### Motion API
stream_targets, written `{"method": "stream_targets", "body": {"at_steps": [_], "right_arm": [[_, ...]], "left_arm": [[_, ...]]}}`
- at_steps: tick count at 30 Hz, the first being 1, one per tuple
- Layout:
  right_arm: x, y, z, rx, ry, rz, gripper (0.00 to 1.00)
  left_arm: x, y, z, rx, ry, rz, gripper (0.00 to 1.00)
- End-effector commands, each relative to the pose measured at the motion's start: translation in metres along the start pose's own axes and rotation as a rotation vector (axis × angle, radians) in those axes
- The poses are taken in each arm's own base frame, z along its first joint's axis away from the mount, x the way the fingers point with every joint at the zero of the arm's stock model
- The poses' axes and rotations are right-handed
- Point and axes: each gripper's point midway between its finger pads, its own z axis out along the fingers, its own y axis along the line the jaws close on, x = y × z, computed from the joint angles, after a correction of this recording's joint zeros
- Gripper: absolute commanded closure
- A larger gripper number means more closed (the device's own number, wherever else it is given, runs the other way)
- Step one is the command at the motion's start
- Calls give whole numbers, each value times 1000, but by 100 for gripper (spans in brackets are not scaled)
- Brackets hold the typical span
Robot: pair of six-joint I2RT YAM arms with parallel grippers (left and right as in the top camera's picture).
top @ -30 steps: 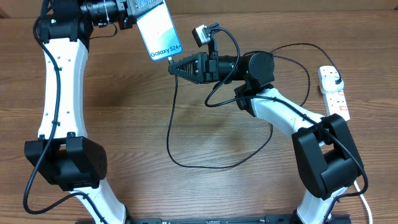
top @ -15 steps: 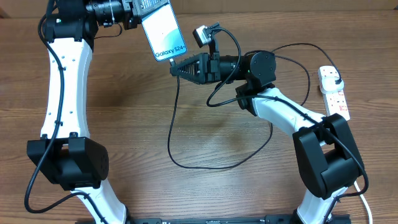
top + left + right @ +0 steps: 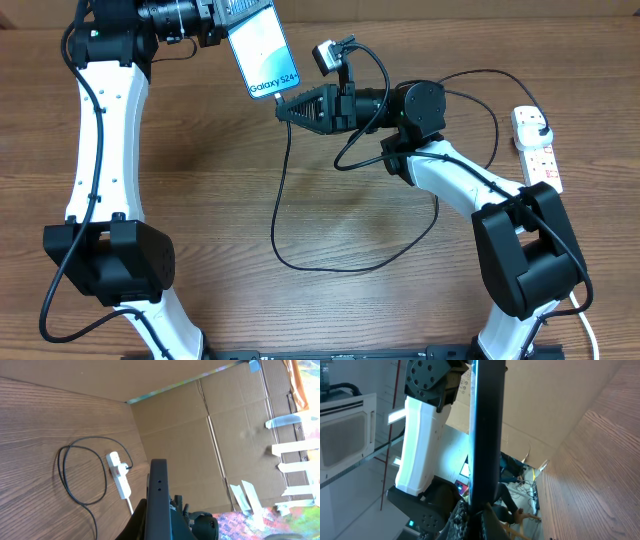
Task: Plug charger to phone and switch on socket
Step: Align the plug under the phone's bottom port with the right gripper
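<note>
**Phone held up, right gripper at its lower end**

Overhead: the left gripper (image 3: 232,12) is clamped on the far end of the phone (image 3: 262,52), holding it in the air above the table (image 3: 340,210). The screen glows pale and its dark text sits near the lower end. The right gripper (image 3: 282,108) lies level with its fingers drawn to a point, pinching the tip of the charger (image 3: 272,232) right at the phone's lower edge. Whether the tip is seated in the port cannot be told. From there the cable drops, loops wide across the table and climbs back past the right arm to the socket (image 3: 538,155) at the right edge. There its plug (image 3: 541,127) sits in the far outlet. The red switches are too small to read.

Left wrist: the phone (image 3: 159,495) shows edge-on as a dark upright bar. Beyond it the socket (image 3: 119,476) lies on the table (image 3: 40,420) near a cardboard wall (image 3: 200,435). The plug (image 3: 128,466) is in it, and the charger (image 3: 59,467) curls in a loop beside it.

Right wrist: the phone (image 3: 486,430) fills the middle as a dark vertical edge with a blue-lit side. The white left arm (image 3: 422,445) rises behind it. The right gripper (image 3: 472,520) is a dark blur just under the phone's end.
</note>
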Motion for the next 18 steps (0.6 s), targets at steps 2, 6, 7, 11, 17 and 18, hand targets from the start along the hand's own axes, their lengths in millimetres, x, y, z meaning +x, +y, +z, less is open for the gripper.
{"method": "stream_targets", "body": {"at_steps": [2, 6, 7, 11, 17, 18], "right_arm": [[-14, 7, -6, -6, -57, -27, 96], [-15, 7, -6, -7, -65, -27, 96], [-17, 7, -6, -8, -75, -27, 96], [-27, 8, -7, -13, -135, -23, 96], [-41, 10, -8, -20, -215, -22, 96], [-42, 10, -9, -21, -223, -22, 96]], "left_arm": [[8, -13, 2, 39, 34, 39, 96], [8, -13, 2, 38, 34, 11, 96], [8, -13, 2, 38, 34, 11, 96], [8, -14, 3, 39, 36, 12, 96], [8, -14, 3, 39, 36, 12, 96], [8, -14, 3, 39, 36, 12, 96]]}}
